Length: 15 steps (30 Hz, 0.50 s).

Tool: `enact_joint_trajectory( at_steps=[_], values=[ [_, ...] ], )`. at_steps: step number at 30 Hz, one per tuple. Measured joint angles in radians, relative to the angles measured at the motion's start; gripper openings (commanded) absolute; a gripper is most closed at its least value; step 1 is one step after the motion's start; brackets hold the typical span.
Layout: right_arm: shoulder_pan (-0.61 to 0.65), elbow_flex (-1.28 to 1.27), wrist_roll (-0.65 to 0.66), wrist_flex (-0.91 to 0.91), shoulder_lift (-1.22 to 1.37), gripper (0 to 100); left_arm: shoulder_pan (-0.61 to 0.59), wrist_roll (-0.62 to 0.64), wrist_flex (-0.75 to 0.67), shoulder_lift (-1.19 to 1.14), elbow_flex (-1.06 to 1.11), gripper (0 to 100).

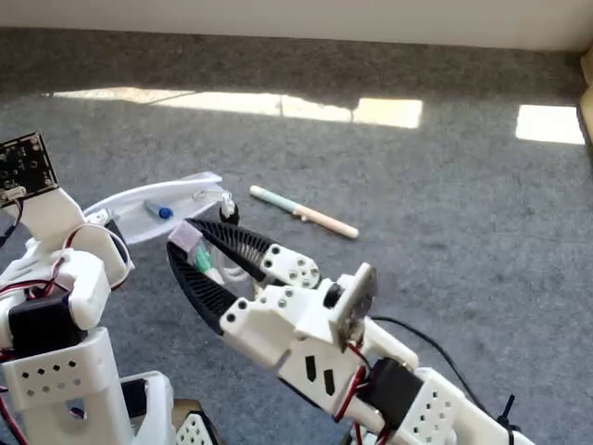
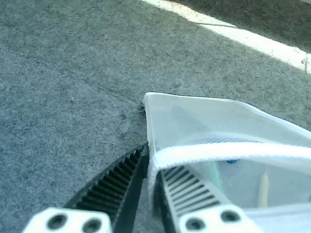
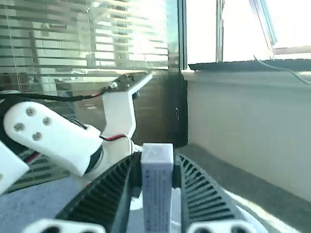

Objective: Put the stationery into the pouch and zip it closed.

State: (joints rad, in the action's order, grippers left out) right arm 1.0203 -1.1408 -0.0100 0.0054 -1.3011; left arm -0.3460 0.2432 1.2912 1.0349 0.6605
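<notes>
A white mesh pouch (image 1: 190, 195) lies open on the grey carpet, with a blue-capped item (image 1: 164, 211) showing inside it. My left gripper (image 2: 151, 170) is shut on the pouch's rim (image 2: 228, 151); through the mesh I see a blue piece, a green piece and a cream stick. My right gripper (image 1: 185, 245) hangs just in front of the pouch's mouth, shut on a pale lavender eraser block (image 1: 187, 235), which stands upright between the fingers (image 3: 156, 187). A mint and cream pen (image 1: 304, 212) lies on the carpet to the right of the pouch.
The left arm's white body (image 1: 56, 278) stands at the left edge, and its links (image 3: 63, 141) sit close behind the eraser. Sunlit strips (image 1: 389, 112) cross the far carpet. Open carpet stretches to the right of the pen.
</notes>
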Motion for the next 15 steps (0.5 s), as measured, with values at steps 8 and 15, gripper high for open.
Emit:
enact_joint_trajectory(
  at_steps=[8,15],
  values=[
    [0.008,-0.032,0.029,-0.333,0.256,6.9,0.005,0.000,0.000,0.000,0.002,1],
    [-0.006,-0.032,0.029,-0.595,0.543,6.9,0.006,0.000,0.000,-0.003,0.002,1]
  ],
)
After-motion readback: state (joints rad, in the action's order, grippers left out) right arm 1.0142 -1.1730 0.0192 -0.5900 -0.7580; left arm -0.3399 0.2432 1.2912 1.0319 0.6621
